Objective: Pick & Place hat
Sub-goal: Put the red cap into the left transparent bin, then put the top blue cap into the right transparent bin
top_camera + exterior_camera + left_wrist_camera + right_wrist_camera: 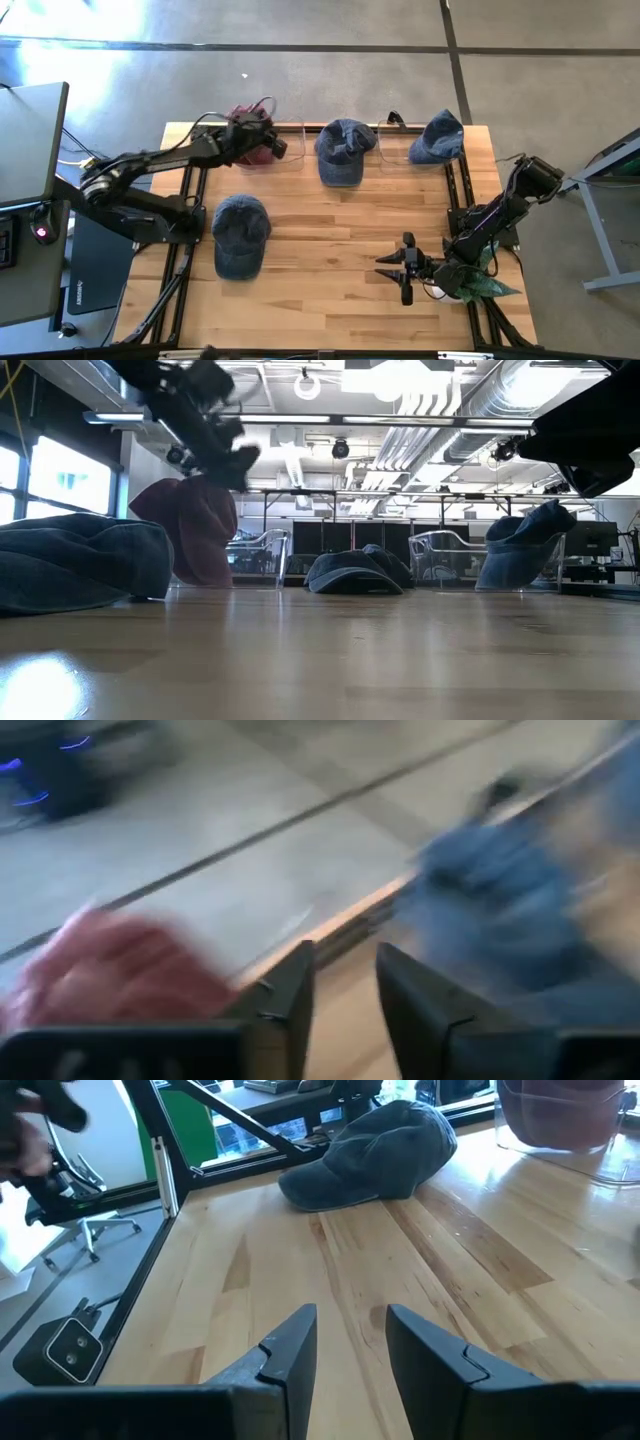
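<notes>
Mostly blurred, the left wrist view gives only a red smear, a blue smear and two dark fingers [290, 1005] with a narrow gap between them and nothing in it. From above, the left gripper [262, 140] sits over the red hat [250, 152] at about 11 o'clock on the table [330, 260], covering much of it; whether it touches the hat cannot be told. At table height the gripper head hangs just above the hat's crown, arm cut off by the frame. Red hat: dark maroon, soft, standing tall against a clear stand [262, 555], whose edges barely show.

Three blue denim hats: one at 12 o'clock [343, 150], crumpled, brim toward the table's middle; one at 1 o'clock [437, 137] propped on another clear stand [440, 558]; one at 9 o'clock [240, 234] lying flat, brim toward 6 o'clock.

Right gripper [392, 268] waits at 4 o'clock, well above bare wood, fingers [290, 1350] parted narrowly, holding nothing. Its arm's base partly hides a green thing [492, 282] at the table's edge, not identifiable.
</notes>
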Motion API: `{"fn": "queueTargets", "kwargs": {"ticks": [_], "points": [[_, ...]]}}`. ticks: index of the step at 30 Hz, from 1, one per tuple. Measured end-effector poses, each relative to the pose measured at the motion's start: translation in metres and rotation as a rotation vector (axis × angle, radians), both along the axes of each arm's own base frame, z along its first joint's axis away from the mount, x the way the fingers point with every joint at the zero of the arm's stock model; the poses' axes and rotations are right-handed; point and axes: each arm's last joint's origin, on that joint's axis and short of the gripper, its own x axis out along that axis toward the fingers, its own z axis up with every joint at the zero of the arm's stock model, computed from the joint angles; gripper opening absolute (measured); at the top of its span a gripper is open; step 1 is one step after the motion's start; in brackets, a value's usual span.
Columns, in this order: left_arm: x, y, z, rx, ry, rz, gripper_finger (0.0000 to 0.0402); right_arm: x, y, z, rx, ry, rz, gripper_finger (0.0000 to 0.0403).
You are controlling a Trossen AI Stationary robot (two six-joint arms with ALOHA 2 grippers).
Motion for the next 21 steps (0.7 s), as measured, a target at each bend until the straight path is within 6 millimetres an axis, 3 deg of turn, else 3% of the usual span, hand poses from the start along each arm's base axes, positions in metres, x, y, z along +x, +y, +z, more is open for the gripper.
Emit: {"fn": "queueTargets", "kwargs": {"ticks": [2,6,12,17,21], "points": [[-0.002,0.010,-0.008,-0.044,0.161,0.090,0.0067,0.000,0.000,0.000,0.001,-0.001,0.000,0.0118],[-0.009,0.018,-0.007,-0.151,0.393,0.225,0.0010,0.000,0.000,0.000,-0.002,0.001,0.006,0.0118],[-0.012,0.018,0.010,-0.162,0.447,0.311,0.0019,0.000,0.001,0.000,0.002,0.007,0.023,0.0119],[-0.007,-0.009,0.056,-0.124,0.367,0.197,0.0021,0.000,0.001,0.000,0.007,0.011,0.038,0.0119],[0.001,-0.056,0.083,-0.077,0.339,-0.012,0.0021,-0.001,0.002,0.000,0.011,0.009,0.037,0.0119]]}}
